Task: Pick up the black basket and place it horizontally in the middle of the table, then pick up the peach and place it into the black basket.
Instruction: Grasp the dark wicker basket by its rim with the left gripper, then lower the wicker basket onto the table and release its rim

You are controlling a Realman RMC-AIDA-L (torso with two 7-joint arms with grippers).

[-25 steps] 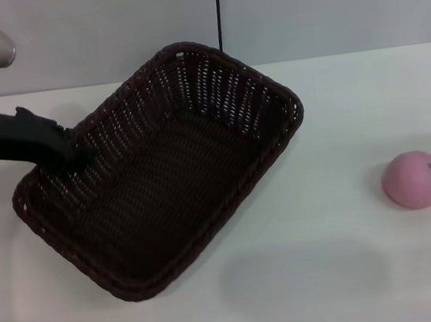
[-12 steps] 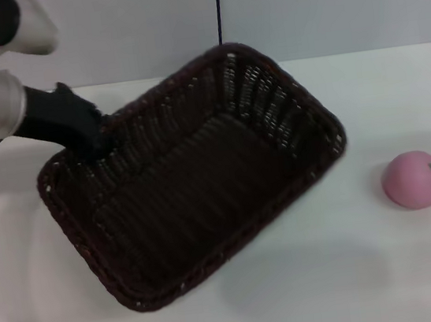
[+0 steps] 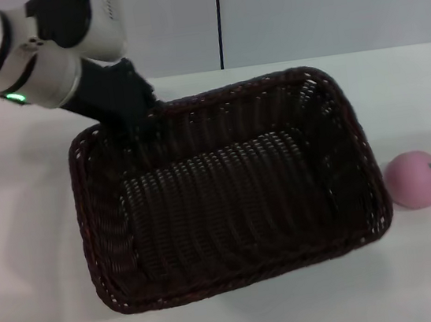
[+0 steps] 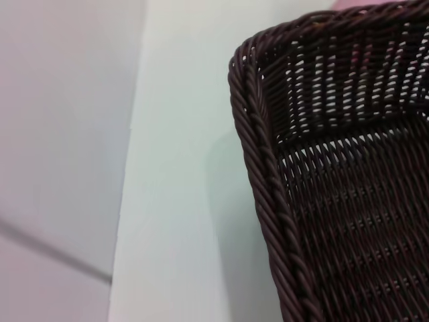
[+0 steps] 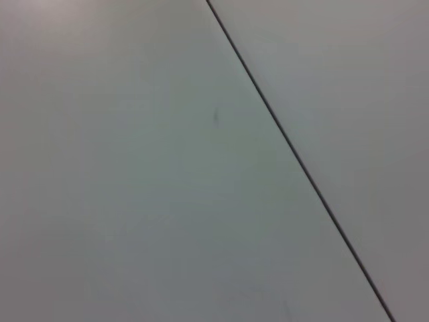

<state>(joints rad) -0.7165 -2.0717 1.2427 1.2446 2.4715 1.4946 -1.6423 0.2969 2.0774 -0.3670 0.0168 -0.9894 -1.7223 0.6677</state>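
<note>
One black basket (image 3: 228, 199) is held just above the table (image 3: 37, 256), its long axis running nearly left to right across the middle of the head view. The interior of the basket holds no object; only the woven floor and the open-weave sloping walls are visible. In the left wrist view, one rounded corner of the black basket (image 4: 335, 174) with its braided rim fills one side of the picture, with the table (image 4: 174, 201) beside it.

One peach (image 3: 415, 179) rests on the table outside the basket, just beside the basket's right end. Its green leaf mark faces up and to the right. Whether the peach touches the basket wall cannot be determined.

The left gripper (image 3: 134, 116) is at the far-left corner of the basket, clamped on the braided rim at that corner. The dark fingers blend with the weave, so the exact contact points are not distinguishable.

The right gripper does not appear in any view; the right wrist view shows only a plain pale surface crossed by one dark line.

Count: one basket, one peach, one visible gripper.
</note>
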